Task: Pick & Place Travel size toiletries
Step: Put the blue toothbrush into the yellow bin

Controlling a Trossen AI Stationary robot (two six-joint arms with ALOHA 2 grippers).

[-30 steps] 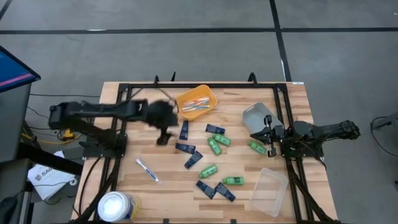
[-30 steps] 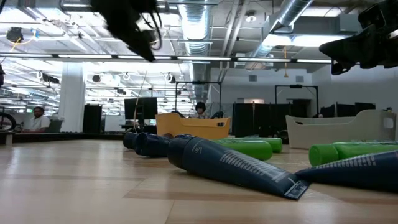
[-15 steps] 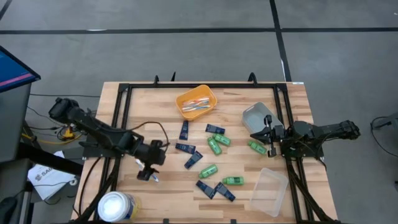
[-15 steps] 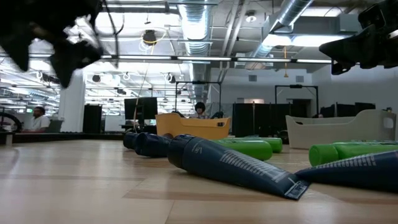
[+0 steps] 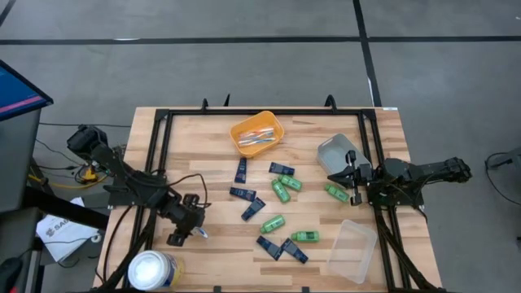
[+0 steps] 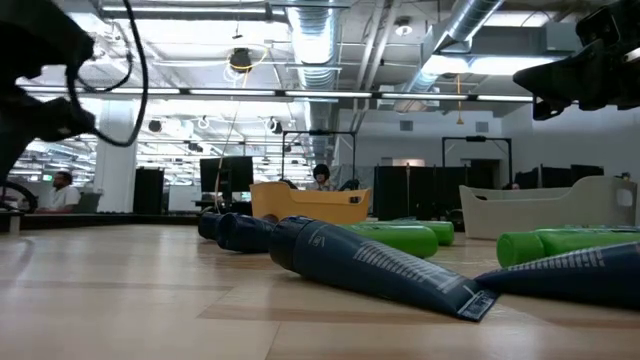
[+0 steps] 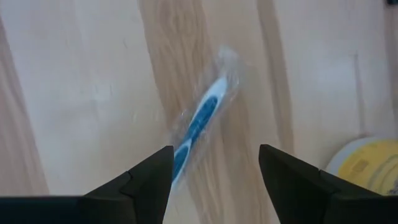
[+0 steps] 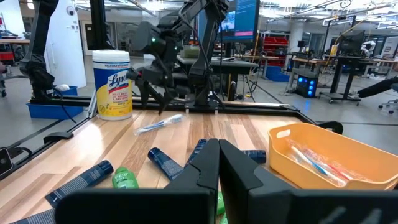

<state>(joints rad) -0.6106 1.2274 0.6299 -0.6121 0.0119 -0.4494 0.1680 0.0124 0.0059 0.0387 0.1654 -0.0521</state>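
a thin blue-and-white toothbrush in a clear wrapper [image 7: 202, 121] is lying flat on the light wooden table [image 5: 220, 252], near the round white wipes tub [image 5: 152, 270]. the left gripper [image 5: 184, 229] is hovering right above it, fingers spread wide and gripping nothing. the right gripper [image 5: 348, 180] is waiting shut beside the grey tray [image 5: 335, 151], empty.

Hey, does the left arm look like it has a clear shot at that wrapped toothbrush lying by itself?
Probably yes. The left gripper hangs open right above the toothbrush, which lies alone on bare wood; the white tub sits off to one side.
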